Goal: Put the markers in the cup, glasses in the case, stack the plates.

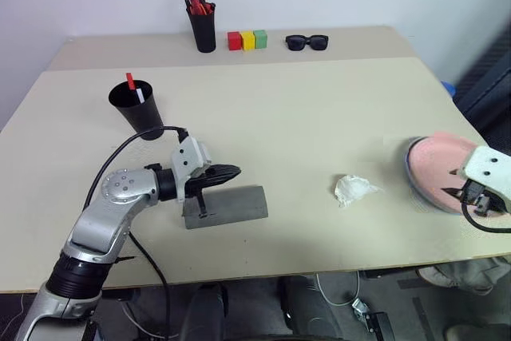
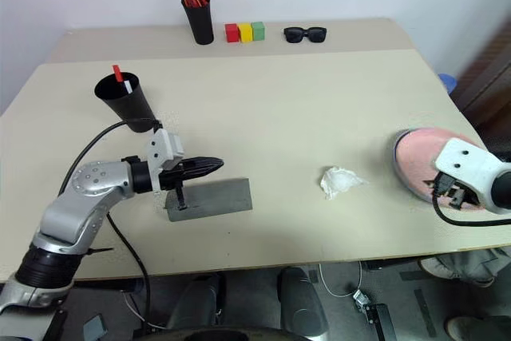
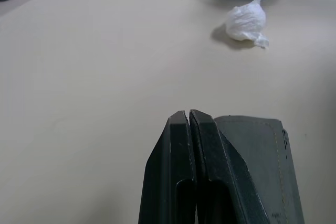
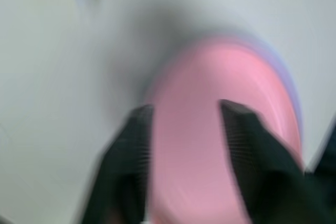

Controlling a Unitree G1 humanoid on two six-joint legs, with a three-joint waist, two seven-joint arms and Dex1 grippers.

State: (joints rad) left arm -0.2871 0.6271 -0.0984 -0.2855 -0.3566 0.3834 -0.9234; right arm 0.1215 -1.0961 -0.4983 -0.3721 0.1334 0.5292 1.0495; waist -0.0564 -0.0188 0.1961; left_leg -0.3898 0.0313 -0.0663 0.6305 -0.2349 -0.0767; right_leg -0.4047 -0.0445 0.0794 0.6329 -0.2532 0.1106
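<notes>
Head views: red and white markers [image 1: 132, 89] stand in the black cup [image 1: 137, 109], done. Grey case [image 1: 226, 206] lies closed on the tabletop [image 1: 303, 141]; the glasses are at the back of the table, beside the coloured blocks. Pink plate [image 1: 441, 172] sits on the blue plate [image 2: 398, 167] at the right edge, stacked. Task isn't finished yet.

Left wrist view: left end effector [image 3: 189, 121] clenched, empty, over the case.

Right wrist view: right end effector [image 4: 185, 111] released, fingers apart above the pink plate.
</notes>
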